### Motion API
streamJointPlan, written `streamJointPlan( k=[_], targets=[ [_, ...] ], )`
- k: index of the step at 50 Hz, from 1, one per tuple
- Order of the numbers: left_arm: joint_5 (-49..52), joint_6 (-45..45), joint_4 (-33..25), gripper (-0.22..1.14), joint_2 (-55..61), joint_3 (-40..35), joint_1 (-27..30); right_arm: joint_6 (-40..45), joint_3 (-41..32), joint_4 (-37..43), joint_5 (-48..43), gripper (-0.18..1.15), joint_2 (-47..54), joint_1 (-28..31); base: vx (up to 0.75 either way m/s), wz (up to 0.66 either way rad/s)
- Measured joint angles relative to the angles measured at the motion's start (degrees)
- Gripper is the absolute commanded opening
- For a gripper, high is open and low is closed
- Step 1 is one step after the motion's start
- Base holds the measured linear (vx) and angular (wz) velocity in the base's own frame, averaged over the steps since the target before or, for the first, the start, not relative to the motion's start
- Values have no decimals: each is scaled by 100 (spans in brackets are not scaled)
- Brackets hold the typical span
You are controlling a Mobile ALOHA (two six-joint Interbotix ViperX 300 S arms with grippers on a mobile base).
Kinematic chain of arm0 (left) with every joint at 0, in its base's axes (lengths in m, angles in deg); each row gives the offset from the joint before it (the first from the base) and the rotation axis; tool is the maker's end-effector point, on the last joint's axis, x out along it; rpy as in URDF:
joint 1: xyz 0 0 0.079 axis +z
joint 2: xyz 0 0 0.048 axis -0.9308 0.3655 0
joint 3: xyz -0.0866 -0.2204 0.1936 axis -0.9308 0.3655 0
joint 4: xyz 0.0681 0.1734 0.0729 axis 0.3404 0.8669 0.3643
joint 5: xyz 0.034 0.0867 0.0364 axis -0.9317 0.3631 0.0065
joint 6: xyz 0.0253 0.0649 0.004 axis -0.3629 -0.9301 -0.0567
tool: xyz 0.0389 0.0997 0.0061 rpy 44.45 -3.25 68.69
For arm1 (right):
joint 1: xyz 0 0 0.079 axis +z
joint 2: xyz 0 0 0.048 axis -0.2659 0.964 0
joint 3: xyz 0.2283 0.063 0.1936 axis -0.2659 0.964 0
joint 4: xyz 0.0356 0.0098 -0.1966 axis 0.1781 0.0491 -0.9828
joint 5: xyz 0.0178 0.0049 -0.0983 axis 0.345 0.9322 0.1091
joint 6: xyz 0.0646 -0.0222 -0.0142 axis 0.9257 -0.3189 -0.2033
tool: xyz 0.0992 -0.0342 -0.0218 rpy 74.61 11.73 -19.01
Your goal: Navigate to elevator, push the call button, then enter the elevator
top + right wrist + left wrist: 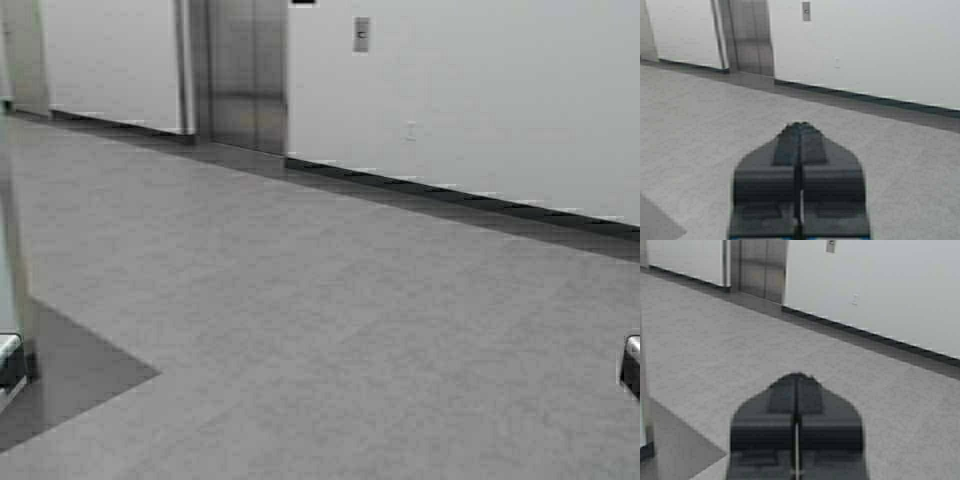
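While the base is well short of the wall, the elevator (247, 70) sits up around 11 o'clock in the high view, brushed steel doors shut in their frame, and the call button (361, 34) is a small grey plate on the white wall (480, 100) just to the right of the doors, closer to 12 o'clock. Both arms are held up with the grippers pointing forward. The left gripper (796, 385) has its jaws pressed together, nothing between them, and the right gripper (800, 132) looks the same, closed on nothing. Only slivers of the arms show at the side edges of the high view.

My guess on what could bite from here: the approach is at an angle, not square to the wall, so if the base keeps that heading it may end up facing the wall to the right of the plate and the arm has to reach sideways for a tiny target. A closed tip skidding off the plate's edge onto bare wall is the likely miss. Driving too close is the other one, since the dark baseboard (460, 195) marks where the wheels run out of room.

Room-wise it's pretty generous. The grey floor (330, 310) is wide open from here to the wall. The only thing crowding in is a pale upright edge at 9 o'clock (12, 260) with a darker floor patch (75, 375) beside it, can't tell what it is, so I'd watch that on any left turn.
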Motion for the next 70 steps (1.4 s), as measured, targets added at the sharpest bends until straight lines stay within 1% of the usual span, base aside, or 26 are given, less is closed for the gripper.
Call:
streamJointPlan(
  k=[32,58,70],
  targets=[
    [0,0,-9,2,-26,44,0,0,-44,0,-26,5,132,0,77,-19],
    [0,18,0,2,325,0,0,-18,-53,-9,-26,5,158,0,77,6],
    [0,35,-9,2,281,-18,0,-18,-26,0,-26,5,149,0,77,2]
  ],
)
